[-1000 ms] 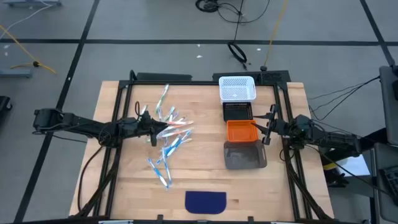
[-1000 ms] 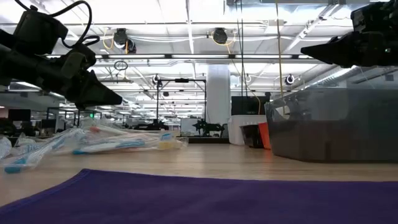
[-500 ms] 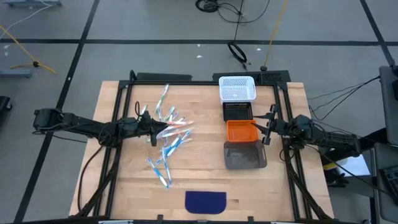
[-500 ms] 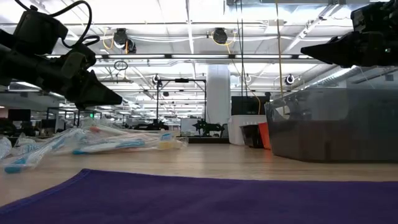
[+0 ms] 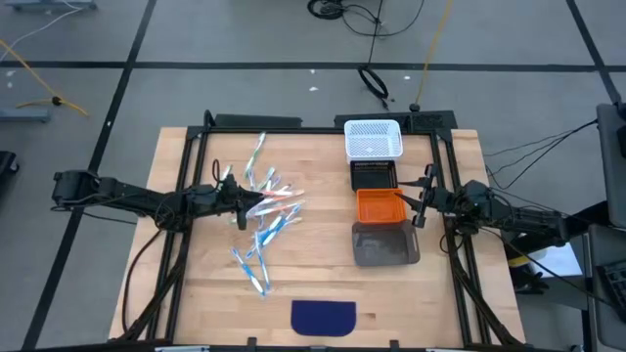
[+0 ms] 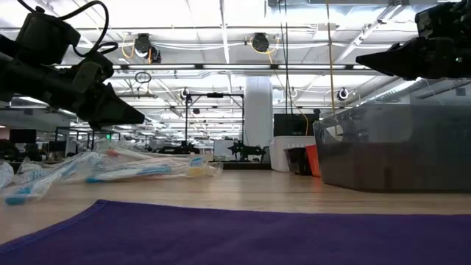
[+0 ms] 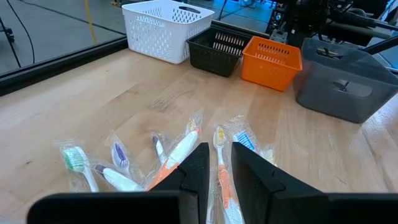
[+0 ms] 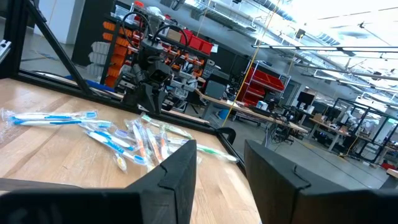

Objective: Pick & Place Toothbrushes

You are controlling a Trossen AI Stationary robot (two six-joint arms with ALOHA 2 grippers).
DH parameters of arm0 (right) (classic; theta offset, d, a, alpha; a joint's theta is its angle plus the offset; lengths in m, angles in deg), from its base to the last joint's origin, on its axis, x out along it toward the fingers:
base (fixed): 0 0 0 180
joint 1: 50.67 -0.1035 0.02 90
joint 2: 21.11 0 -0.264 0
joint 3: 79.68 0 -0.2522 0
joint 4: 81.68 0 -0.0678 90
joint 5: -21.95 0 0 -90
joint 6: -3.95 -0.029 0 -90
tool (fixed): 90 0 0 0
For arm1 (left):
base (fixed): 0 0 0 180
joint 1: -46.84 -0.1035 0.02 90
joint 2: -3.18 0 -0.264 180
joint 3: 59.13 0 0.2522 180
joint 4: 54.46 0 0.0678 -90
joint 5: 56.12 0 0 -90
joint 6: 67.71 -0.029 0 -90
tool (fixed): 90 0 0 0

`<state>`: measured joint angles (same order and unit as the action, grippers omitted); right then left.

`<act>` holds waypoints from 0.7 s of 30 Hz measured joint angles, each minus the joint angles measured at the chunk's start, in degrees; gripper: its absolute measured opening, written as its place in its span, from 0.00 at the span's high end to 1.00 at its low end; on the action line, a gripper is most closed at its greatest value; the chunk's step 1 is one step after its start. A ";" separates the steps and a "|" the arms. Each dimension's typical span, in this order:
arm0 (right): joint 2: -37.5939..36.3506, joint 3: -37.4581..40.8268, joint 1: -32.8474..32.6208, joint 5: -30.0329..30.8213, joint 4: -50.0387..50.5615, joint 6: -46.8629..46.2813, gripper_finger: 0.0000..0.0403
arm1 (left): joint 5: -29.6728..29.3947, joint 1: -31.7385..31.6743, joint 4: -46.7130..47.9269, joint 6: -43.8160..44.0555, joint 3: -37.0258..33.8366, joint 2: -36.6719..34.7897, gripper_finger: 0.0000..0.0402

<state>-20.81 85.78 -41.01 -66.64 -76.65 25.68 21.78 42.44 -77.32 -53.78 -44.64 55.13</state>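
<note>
The toothbrushes (image 5: 266,210) lie in a loose pile on the left half of the wooden table, each a thin stick in a clear wrapper. They are blue, green, white and orange-red (image 7: 180,149) (image 6: 125,169) (image 8: 124,140). My left gripper (image 5: 242,208) (image 6: 136,118) hovers just above the pile's left side. It is open by a narrow gap (image 7: 219,171) and touches nothing. My right gripper (image 5: 419,202) (image 6: 364,62) hangs open (image 8: 217,168) beside the orange bin's right side, well above the table.
A row of bins stands on the table's right half: white basket (image 5: 374,139) farthest, then black bin (image 5: 374,174), orange bin (image 5: 379,207) and grey bin (image 5: 384,244). A purple cloth (image 5: 324,316) lies at the near edge. Bare wood lies between pile and bins.
</note>
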 joint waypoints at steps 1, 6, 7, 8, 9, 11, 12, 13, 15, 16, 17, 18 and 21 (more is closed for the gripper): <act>0.00 0.00 0.00 -0.01 0.00 -0.01 0.69 | 0.00 0.00 0.00 0.00 -0.02 0.02 0.83; 0.00 -0.01 0.01 0.00 -0.88 6.72 0.69 | -0.02 -0.02 -0.01 0.00 -0.02 0.00 0.83; -0.01 0.01 0.01 0.00 -1.12 10.01 0.69 | 0.00 -0.02 0.00 0.00 -0.02 0.00 0.83; -0.02 0.01 0.01 0.02 -1.07 12.65 0.69 | -0.04 -0.02 -0.02 -0.06 -0.02 0.00 0.83; -0.02 -0.01 0.01 0.01 -0.95 14.38 0.69 | -0.29 -0.02 -0.19 -0.19 -0.02 0.02 0.83; 0.00 -0.01 -0.01 0.02 -0.92 15.70 0.69 | -1.09 -0.07 -0.96 -0.24 -0.02 0.00 0.83; 0.00 -0.01 0.01 0.00 -0.94 15.66 0.69 | -1.32 -0.07 -1.40 -0.25 -0.02 0.00 0.83; 0.00 -0.01 0.01 0.00 -0.92 15.14 0.69 | -1.45 -0.07 -1.73 -0.26 -0.02 0.00 0.83; 0.00 0.01 -0.01 -0.02 -0.96 12.76 0.69 | -1.46 -0.07 -2.51 -0.24 -0.02 0.00 0.83; 0.00 0.01 -0.01 -0.04 -0.94 11.10 0.69 | -1.44 -0.07 -2.75 -0.24 -0.02 0.00 0.83; 0.00 -0.01 -0.01 -0.06 -0.95 8.71 0.69 | -1.44 -0.07 -2.82 -0.24 -0.02 0.00 0.83; 0.00 0.00 -0.01 -0.14 -0.96 5.64 0.69 | -1.46 -0.07 -2.80 -0.24 -0.02 0.00 0.83; 0.00 0.00 -0.01 -0.22 -0.97 -7.22 0.69 | -1.44 -0.07 -3.05 -0.23 -0.02 0.00 0.83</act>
<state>-20.81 85.78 -41.02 -66.86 -77.63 18.47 20.34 42.38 -80.37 -54.01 -44.66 55.13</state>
